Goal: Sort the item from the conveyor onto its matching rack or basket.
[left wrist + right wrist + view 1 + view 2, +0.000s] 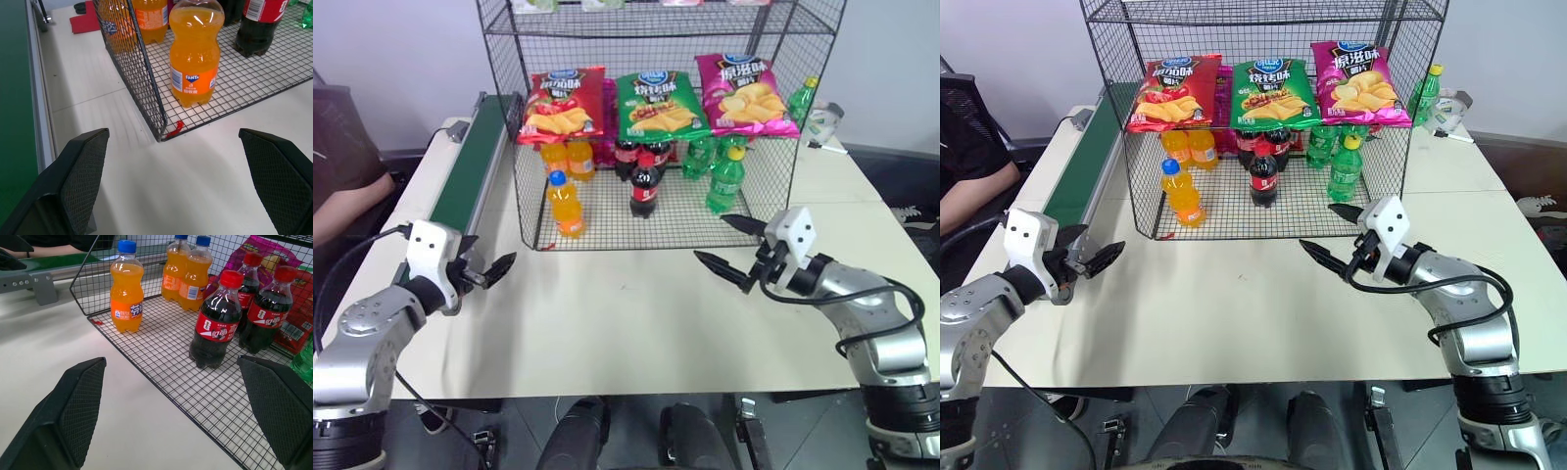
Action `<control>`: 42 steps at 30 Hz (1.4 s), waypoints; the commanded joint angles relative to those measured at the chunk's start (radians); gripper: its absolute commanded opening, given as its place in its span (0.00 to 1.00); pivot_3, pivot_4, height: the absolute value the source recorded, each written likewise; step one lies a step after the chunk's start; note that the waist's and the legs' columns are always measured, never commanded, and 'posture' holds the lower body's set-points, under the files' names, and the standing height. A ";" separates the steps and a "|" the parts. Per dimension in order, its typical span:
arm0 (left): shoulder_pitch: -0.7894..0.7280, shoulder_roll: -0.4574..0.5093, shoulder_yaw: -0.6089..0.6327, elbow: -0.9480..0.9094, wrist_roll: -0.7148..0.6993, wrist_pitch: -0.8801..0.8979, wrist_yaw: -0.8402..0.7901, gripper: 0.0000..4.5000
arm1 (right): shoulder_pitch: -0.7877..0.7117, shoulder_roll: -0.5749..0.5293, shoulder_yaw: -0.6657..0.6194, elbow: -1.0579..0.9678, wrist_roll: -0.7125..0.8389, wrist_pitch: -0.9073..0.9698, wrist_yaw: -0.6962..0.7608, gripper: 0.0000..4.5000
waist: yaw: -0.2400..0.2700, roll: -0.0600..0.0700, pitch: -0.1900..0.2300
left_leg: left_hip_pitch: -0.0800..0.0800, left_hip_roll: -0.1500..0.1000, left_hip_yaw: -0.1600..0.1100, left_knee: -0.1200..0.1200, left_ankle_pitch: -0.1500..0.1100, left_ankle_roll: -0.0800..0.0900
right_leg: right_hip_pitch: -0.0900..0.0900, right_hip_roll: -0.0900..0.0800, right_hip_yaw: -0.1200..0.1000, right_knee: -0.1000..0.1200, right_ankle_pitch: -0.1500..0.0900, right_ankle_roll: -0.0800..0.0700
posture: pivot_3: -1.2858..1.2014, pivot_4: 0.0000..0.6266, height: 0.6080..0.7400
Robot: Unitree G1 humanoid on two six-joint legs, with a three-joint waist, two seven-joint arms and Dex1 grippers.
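I've got both hands hovering over the tabletop (636, 313), nothing held. L hand (492, 271) is spread wide & empty; R hand (732, 247) likewise wide, fingers well apart, empty.

The orange soda bottle (566, 204), blue cap, stands upright on the bottom grid of the black wire rack (773, 127), near its front left corner, ahead of my L hand & a bit to its right. From the R hand it's ahead & well off to the left. Two more orange bottles (568, 157) sit behind it. Cola bottles (644, 184) w/ red caps stand ahead of the R hand, green soda bottles (725, 180) closest to it. Chip bags (656, 106) lie on the tier above. The conveyor (470, 166), dark green belt, runs ahead of the L hand on its left side.
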 commanded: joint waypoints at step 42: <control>0.026 -0.039 0.035 0.005 0.040 -0.076 0.052 0.99 | -0.047 0.046 0.042 -0.003 -0.011 -0.035 -0.032 1.00 | 0.000 0.000 0.000 | 0.000 0.000 0.000 -0.001 0.000 0.000 | -0.001 0.000 0.000 -0.001 0.000 0.000 | 0.52 0.24 1.00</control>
